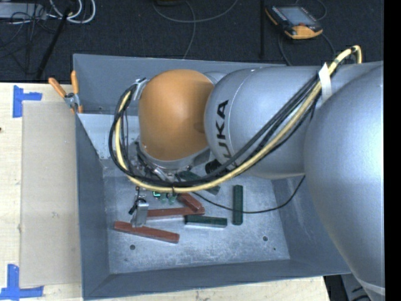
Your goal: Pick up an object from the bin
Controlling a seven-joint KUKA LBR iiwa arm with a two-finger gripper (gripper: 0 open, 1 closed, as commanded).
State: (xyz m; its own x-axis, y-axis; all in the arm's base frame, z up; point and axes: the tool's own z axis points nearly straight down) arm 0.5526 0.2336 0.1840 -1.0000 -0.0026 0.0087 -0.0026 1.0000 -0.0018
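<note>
My gripper [140, 217] hangs low in the bin's left half, under the arm's orange cover. Its tip stands at the left end of a red-brown flat stick [168, 212] that lies crosswise on the floor. Just in front of it a second red-brown stick [146, 232] lies slightly slanted. A third red-brown stick [192, 202] slants behind the first, partly under the wrist. Whether anything sits in the gripper I cannot make out.
A dark green stick [205, 221] lies crosswise right of the red-brown ones, and another dark green stick [237, 204] stands lengthwise further right. The arm and its cables cover the bin's back and right side. Bare floor runs along the front wall.
</note>
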